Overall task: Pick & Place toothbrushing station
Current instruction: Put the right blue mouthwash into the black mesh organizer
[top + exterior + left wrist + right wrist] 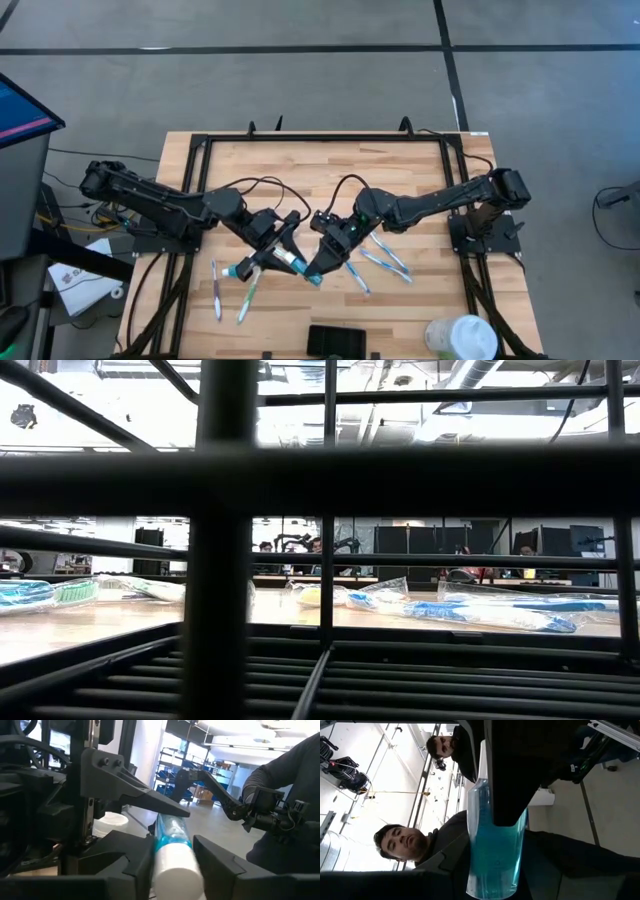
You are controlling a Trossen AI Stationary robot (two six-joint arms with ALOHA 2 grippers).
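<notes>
Now both tools hold a toothpaste tube (292, 262), lying diagonally.

Glaring backlit windows, dark blurred foreground bars

Toothbrushes (230, 290) lie left and right of the toothbrushing station (338, 341).

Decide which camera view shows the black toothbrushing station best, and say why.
The high view: the toothbrushing station lies whole at the table's near edge, below both arms. The low view seems to look out through its bars; neither wrist view shows it.
</notes>
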